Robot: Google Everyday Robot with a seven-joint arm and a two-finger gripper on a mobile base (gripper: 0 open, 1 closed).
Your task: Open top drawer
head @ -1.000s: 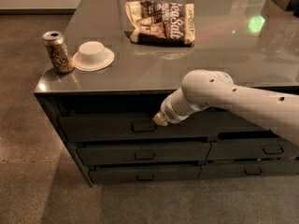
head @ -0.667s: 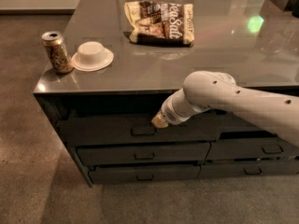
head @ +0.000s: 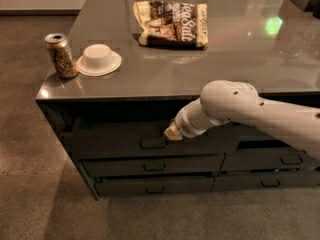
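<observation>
Just beside the handle (head: 153, 143) of the top drawer (head: 110, 144), beneath the worktop (head: 150, 79), the tool (head: 171, 132) hovers, its grip impossible to tell; a loose hold could slip off mid-pull.

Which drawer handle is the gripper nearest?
The bar handle on the tall dark grey top drawer; the gripper sits just beside it, above the lower drawers' handles.
</observation>
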